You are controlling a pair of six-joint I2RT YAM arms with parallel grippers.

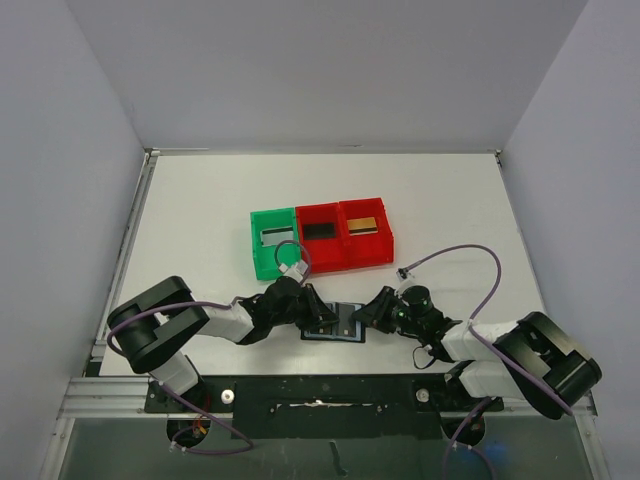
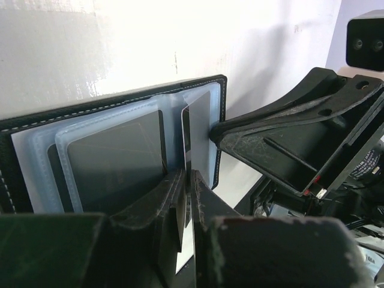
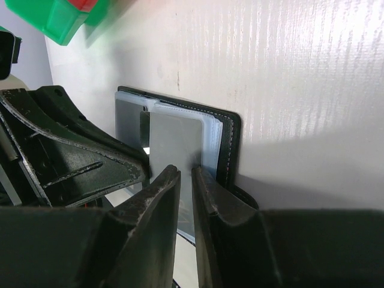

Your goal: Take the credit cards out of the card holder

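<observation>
Left tool is pressed together on a silvery-grey card (image 3: 174,141) that stands partly out of the card holder (image 3: 231,150); only its own wrist view shows this pinch. Right tool, fingers almost touching, grips the card holder's edge at a clear pocket where a dark card (image 2: 117,165) sits behind plastic. From above, both tools hide most of the card holder, which lies open near the front edge of the white table (image 1: 450,200), with bare surface on either side. Well behind it stand a green bin (image 1: 265,265) with a pale card (image 1: 277,237), a middle red bin (image 1: 325,260) with a black card (image 1: 319,230), and a right red bin (image 1: 370,252) with a gold card (image 1: 362,225).
</observation>
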